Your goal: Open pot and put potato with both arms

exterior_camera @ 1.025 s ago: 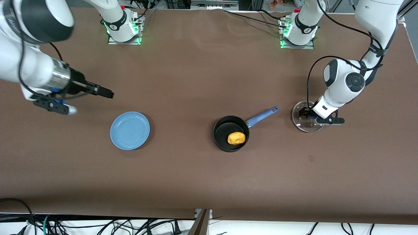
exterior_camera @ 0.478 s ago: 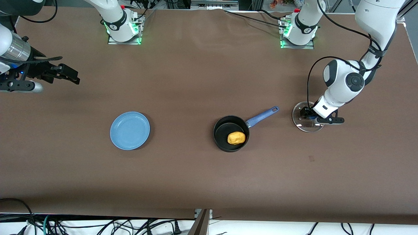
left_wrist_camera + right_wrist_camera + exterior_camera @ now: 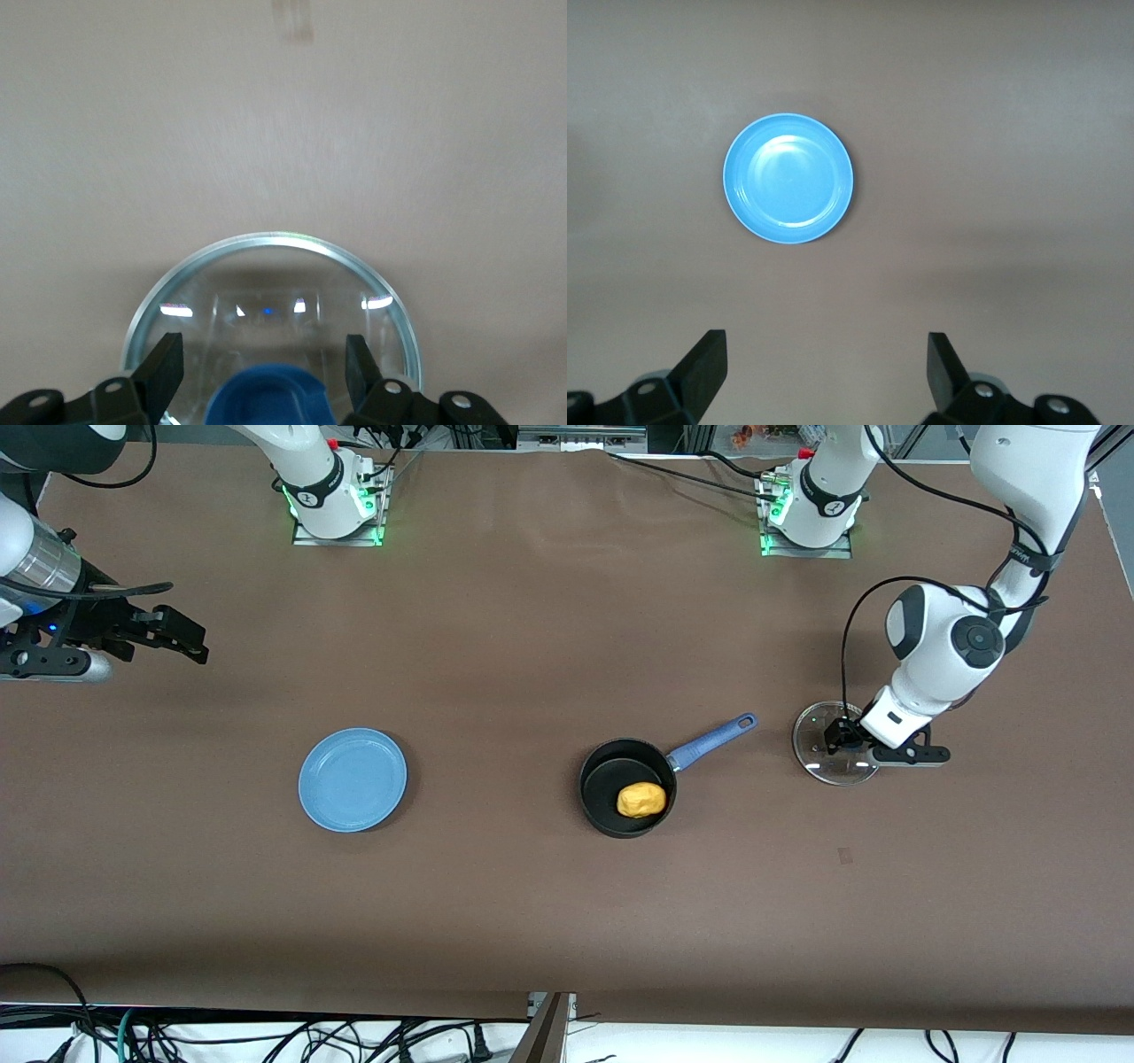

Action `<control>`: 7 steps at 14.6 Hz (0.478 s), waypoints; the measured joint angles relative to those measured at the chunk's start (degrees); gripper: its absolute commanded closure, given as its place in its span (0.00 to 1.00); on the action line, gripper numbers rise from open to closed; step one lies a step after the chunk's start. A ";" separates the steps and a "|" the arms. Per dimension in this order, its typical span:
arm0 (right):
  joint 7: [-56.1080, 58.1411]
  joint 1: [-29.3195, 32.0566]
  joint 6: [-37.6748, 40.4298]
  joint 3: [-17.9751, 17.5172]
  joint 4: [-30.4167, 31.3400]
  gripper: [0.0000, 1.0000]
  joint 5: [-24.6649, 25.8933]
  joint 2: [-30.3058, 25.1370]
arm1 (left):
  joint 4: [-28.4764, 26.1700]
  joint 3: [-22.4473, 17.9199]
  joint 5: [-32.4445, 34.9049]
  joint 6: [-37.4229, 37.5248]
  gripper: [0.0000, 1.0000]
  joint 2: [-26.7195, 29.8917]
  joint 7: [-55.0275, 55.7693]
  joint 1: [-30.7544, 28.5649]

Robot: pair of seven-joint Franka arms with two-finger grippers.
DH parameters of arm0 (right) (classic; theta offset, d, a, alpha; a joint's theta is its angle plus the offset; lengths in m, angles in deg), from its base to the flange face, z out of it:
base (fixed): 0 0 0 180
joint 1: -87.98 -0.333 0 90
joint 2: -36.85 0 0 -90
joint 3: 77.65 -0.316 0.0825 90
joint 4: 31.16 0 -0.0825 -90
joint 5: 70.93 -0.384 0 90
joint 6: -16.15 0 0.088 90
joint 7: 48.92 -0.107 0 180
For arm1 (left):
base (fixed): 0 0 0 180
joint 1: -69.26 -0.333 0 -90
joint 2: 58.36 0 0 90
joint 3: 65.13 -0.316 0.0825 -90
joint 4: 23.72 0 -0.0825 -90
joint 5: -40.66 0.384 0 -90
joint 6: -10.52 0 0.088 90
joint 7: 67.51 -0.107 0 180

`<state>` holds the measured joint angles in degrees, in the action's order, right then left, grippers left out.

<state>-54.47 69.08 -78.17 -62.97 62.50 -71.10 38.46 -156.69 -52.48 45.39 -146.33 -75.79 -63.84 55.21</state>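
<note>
The black pot [image 3: 611,769] with its blue handle [image 3: 713,740] stands open in the middle of the table. The yellow-orange potato [image 3: 641,800] lies inside it. The glass lid [image 3: 815,760] lies flat on the table toward the left arm's end, beside the handle's tip. My left gripper [image 3: 837,735] is low over the lid, open, its fingers either side of the blue knob [image 3: 270,398] without touching it. The lid's rim shows in the left wrist view [image 3: 266,239]. My right gripper [image 3: 190,642] is open and empty, up in the air at the right arm's end.
A flat blue plate [image 3: 353,779] lies empty toward the right arm's end, level with the pot; it also shows in the right wrist view [image 3: 788,189]. Cables hang below the table's front edge [image 3: 567,1010].
My right arm has pulled back from near the plate to the right arm's end of the table. My left arm has shifted slightly; the lid stays on the table.
</note>
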 measured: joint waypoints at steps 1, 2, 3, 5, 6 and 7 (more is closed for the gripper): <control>0.00 -0.02 -0.01 -0.10 -0.70 0.01 0.05 0.31 | 1.17 0.00 0.00 1.63 0.18 0.95 0.01 -0.02; 0.00 -0.03 -0.01 -0.17 -1.21 0.01 0.07 0.56 | 3.08 0.02 -0.01 4.80 0.18 2.00 0.05 -0.04; 0.00 -0.03 -0.01 -0.18 -1.53 0.01 0.08 0.76 | 5.86 0.06 -0.01 9.52 0.18 3.07 0.07 -0.05; 0.00 -0.04 -0.05 -0.18 -1.69 0.01 0.09 0.93 | 13.00 0.44 -0.02 21.24 0.18 4.78 0.06 -0.06; 0.00 -0.04 -0.17 -0.19 -1.69 0.01 0.09 1.00 | 17.23 0.77 -0.03 27.83 0.16 5.42 0.07 -0.05; 0.00 -0.05 -0.27 -0.19 -1.70 0.01 0.09 1.12 | 21.71 1.13 -0.04 34.36 0.16 5.94 0.07 -0.05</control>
<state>-54.47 69.04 -78.44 -63.16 60.80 -71.01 39.58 -134.99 -51.35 45.35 -111.97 -69.84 -63.77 55.16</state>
